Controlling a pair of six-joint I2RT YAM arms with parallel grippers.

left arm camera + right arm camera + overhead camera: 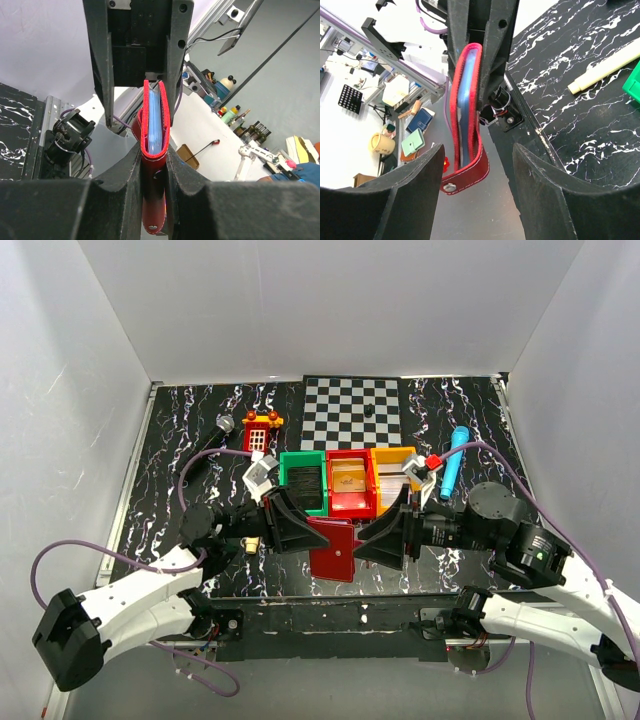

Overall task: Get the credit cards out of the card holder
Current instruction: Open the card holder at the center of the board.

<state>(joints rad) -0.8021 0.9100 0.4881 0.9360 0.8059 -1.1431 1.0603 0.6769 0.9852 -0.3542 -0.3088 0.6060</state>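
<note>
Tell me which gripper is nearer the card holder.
Left. The left gripper is clamped on the card holder; the right gripper stands open, its fingers straddling the holder's other end without gripping it.

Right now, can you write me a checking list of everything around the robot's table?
Surface: black marbled table, checkered board at the back.
Job's things: red card holder held up between the arms, blue sleeves showing; no credit cards seen out.
Clutter: green bin, red bin, yellow bin, toy telephone, blue marker, microphone.
Grippers: left tool shut on the card holder; right tool open around its tab end.
Cables: purple cables loop by both arms.
Surroundings: white walls.
</note>
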